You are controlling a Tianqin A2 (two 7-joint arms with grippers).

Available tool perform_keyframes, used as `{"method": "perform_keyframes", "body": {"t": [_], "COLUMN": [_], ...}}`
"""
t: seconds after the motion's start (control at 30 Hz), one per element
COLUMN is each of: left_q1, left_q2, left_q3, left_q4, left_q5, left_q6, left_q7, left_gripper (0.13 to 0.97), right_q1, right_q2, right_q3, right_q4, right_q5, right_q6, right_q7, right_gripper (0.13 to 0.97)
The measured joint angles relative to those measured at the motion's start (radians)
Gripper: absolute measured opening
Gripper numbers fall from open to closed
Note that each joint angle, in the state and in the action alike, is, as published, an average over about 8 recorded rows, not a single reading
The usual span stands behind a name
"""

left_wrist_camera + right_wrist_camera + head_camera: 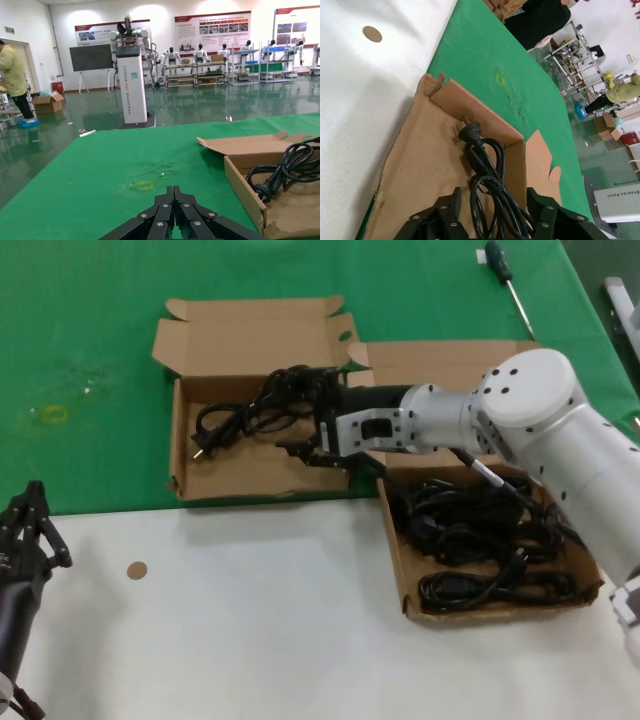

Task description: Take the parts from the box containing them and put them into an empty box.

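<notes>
The left cardboard box [250, 468] stands on the green cloth and holds one coiled black power cable [245, 415]. My right gripper [310, 418] reaches into this box and is open. In the right wrist view its fingers [447, 207] stand on either side of the cable [487, 165], just above the box floor [420, 150]. To the right, the other box [395, 550] holds several black cables [480, 530]. My left gripper [30, 515] is parked at the near left, shut and empty [174, 190]; its view shows the left box's wall [242, 185] and the cable [290, 167].
A black-handled screwdriver [510, 285] lies on the green cloth at the far right. A small round brown disc [137, 569] sits on the white surface in front. The two boxes stand corner to corner, and my right arm crosses over the right box's lid [450, 355].
</notes>
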Motion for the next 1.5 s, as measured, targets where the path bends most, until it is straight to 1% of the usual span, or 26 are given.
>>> {"method": "perform_keyframes", "body": {"t": [0.03,0.17,0.43,0.47,0.53,0.73,0.77,0.97,1.03,1.27,1.5], "left_q1": [0.000,0.000,0.000,0.000,0.000,0.000,0.000,0.000,0.000,0.000,0.000], "left_q2": [0.000,0.000,0.000,0.000,0.000,0.000,0.000,0.000,0.000,0.000,0.000], "left_q3": [0.000,0.000,0.000,0.000,0.000,0.000,0.000,0.000,0.000,0.000,0.000], "left_q4": [0.000,0.000,0.000,0.000,0.000,0.000,0.000,0.000,0.000,0.000,0.000], "left_q5": [0.000,0.000,0.000,0.000,0.000,0.000,0.000,0.000,0.000,0.000,0.000], "left_q6": [0.000,0.000,0.000,0.000,0.000,0.000,0.000,0.000,0.000,0.000,0.000], "left_q7": [0.000,0.000,0.000,0.000,0.000,0.000,0.000,0.000,0.000,0.000,0.000], "left_gripper": [0.152,0.152,0.152,0.152,0.152,0.155,0.156,0.157,0.174,0.223,0.342], "right_q1": [-0.005,-0.027,-0.083,-0.090,-0.102,-0.116,-0.117,-0.132,-0.146,-0.218,-0.306], "right_q2": [0.006,0.036,0.107,0.116,0.130,0.146,0.146,0.147,0.147,0.146,0.145], "right_q3": [-0.003,-0.017,-0.033,-0.033,-0.033,-0.032,-0.032,-0.024,-0.017,0.020,0.065], "right_q4": [0.016,0.095,0.280,0.301,0.337,0.374,0.375,0.386,0.395,0.445,0.505], "right_q5": [-0.004,-0.023,-0.048,-0.048,-0.049,-0.048,-0.048,-0.042,-0.036,-0.008,0.027], "right_q6": [-0.002,-0.012,-0.033,-0.036,-0.040,-0.045,-0.045,-0.034,-0.023,0.034,0.103], "right_q7": [0.011,0.068,0.174,0.183,0.199,0.214,0.214,0.224,0.233,0.280,0.337], "right_gripper": [0.452,0.452,0.658,0.658,0.702,0.833,0.833,0.910,0.935,0.947,0.966]}}
